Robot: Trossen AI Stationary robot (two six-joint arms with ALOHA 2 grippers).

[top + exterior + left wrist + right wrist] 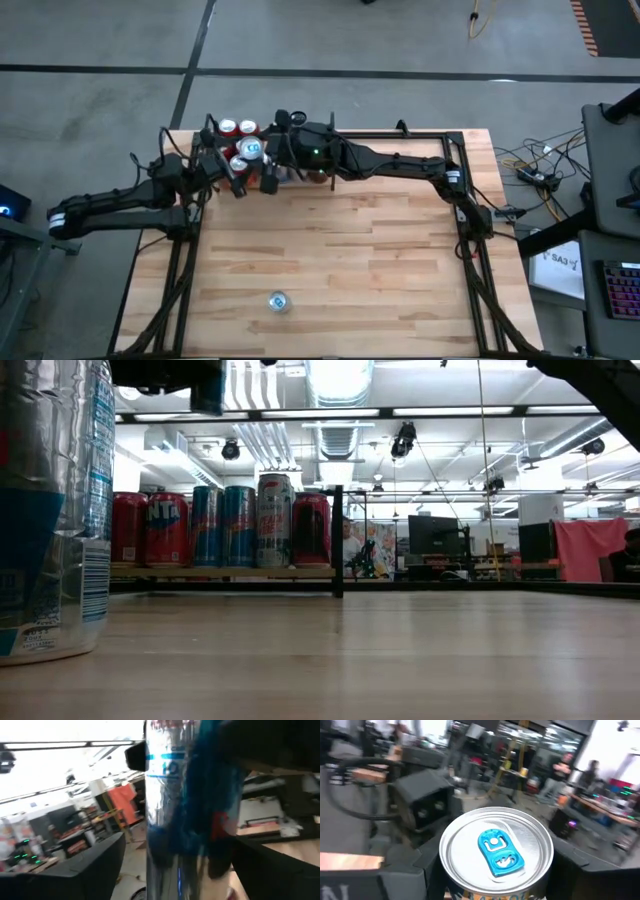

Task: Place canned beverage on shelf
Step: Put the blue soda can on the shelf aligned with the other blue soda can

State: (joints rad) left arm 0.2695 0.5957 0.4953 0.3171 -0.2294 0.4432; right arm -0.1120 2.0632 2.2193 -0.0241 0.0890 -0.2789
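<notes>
Both arms crowd the back left corner of the table (340, 260), right over the shelf (225, 572). A silver-and-blue can (249, 150) hangs between them above the row already parked there. The left claw (236, 172) is letting go of its side; the can fills its wrist view. The right claw (272, 150) sits over the lid, gripping the can. Handover stage, I'd say: next, the left claw backs off and the right one carries the can. Another can (278, 301) waits near the front edge.
</notes>
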